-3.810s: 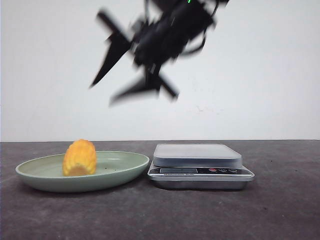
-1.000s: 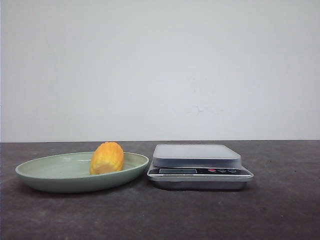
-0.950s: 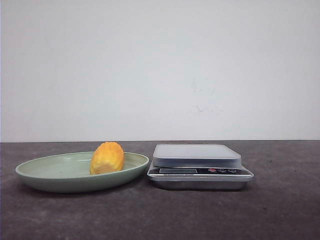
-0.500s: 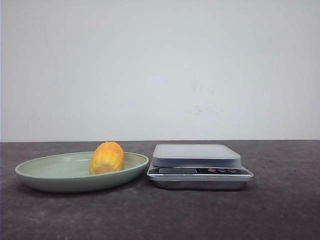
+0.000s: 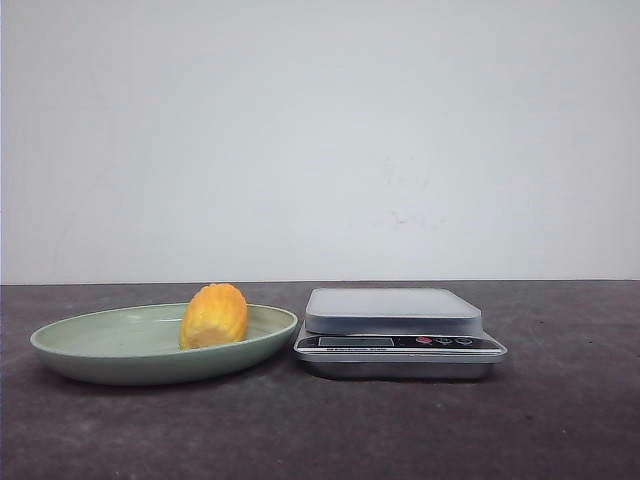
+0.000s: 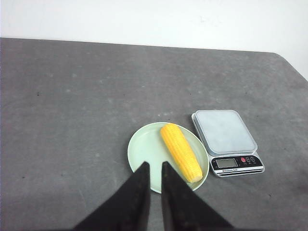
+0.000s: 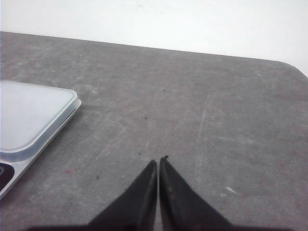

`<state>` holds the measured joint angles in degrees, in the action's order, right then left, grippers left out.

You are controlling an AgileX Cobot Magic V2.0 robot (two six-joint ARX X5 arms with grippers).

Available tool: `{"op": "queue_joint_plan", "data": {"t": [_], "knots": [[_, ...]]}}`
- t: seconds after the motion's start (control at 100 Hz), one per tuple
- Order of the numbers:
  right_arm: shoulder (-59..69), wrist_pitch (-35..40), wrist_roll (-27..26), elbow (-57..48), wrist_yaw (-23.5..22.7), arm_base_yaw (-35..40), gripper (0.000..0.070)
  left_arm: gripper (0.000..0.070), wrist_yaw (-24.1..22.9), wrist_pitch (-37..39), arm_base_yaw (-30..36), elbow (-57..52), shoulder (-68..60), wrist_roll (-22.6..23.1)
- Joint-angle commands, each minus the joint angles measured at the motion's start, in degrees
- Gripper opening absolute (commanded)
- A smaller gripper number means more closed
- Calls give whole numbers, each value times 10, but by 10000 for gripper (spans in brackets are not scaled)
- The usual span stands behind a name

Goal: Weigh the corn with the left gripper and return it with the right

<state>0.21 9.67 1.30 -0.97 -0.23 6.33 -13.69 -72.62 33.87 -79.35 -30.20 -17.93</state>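
Observation:
The corn (image 5: 214, 316) lies in a pale green plate (image 5: 90, 345) left of the scale (image 5: 395, 310). In the left wrist view it is a long yellow cob (image 6: 181, 152) lying on the plate's (image 6: 144, 151) side nearest the scale (image 6: 224, 131), its cut end towards me. My left gripper (image 6: 155, 164) hangs high above the table, well short of the plate, empty, with its fingers a narrow gap apart. My right gripper (image 7: 158, 161) is shut and empty, low over bare table beside the scale (image 7: 29, 115). Neither gripper shows in the front view.
The scale's empty weighing platform is light grey, with a display and buttons (image 6: 238, 162) on its front. The dark grey table ends at a white wall behind.
Nothing moved in the last second. Since 3.8 s ago a black arm has left the top of the front view, and the corn lies further right in the plate.

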Motion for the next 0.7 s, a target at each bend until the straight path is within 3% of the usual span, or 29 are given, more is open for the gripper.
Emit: {"op": "queue_joint_plan", "data": {"t": [0.0, 0.2, 0.27, 0.34, 0.52, 0.69], "knots": [[0, -7, 4, 2, 1, 1, 0, 0, -2, 6, 3, -9, -4, 4], [0, -7, 4, 2, 1, 1, 0, 0, -2, 3, -9, -9, 0, 8], [0, -7, 4, 2, 1, 1, 0, 0, 0, 35, -24, -3, 4, 4], [0, -7, 4, 2, 1, 1, 0, 0, 20, 118, -40, 20, 11, 28], [0, -7, 4, 2, 1, 1, 0, 0, 144, 411, -113, 174, 51, 120], [0, -7, 4, 2, 1, 1, 0, 0, 170, 589, -202, 375, 100, 117]]}}
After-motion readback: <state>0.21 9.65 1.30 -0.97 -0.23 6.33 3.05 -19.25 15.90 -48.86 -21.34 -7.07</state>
